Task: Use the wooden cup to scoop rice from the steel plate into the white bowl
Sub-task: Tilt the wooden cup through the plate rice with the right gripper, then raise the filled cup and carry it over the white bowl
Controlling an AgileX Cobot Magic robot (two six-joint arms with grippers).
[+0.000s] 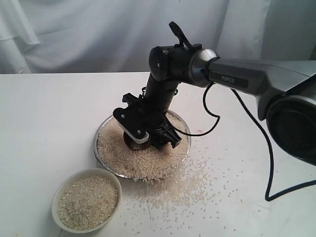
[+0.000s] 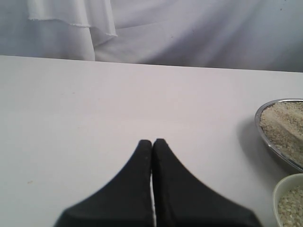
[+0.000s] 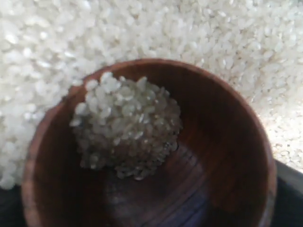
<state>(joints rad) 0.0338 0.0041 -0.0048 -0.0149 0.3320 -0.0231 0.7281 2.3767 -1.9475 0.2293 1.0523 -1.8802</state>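
The steel plate point(image 1: 100, 132) sits mid-table under a heap of rice point(image 1: 148, 160). My right gripper point(image 1: 142, 134) reaches down into it and is shut on the wooden cup point(image 1: 134, 142), whose mouth is tipped into the heap. In the right wrist view the wooden cup point(image 3: 222, 142) holds a clump of rice point(image 3: 125, 127), with the plate's rice point(image 3: 236, 38) just beyond its rim. The white bowl point(image 1: 57, 200) stands in front of the plate to the left, with rice point(image 1: 88, 202) in it. My left gripper point(image 2: 152, 142) is shut and empty over bare table, left of the steel plate point(image 2: 263, 111) and white bowl point(image 2: 278, 189).
Loose grains point(image 1: 197, 182) are scattered over the white table in front of and to the right of the plate. The right arm's black cable point(image 1: 269, 163) loops over the table on the right. A white curtain point(image 1: 98, 34) hangs behind.
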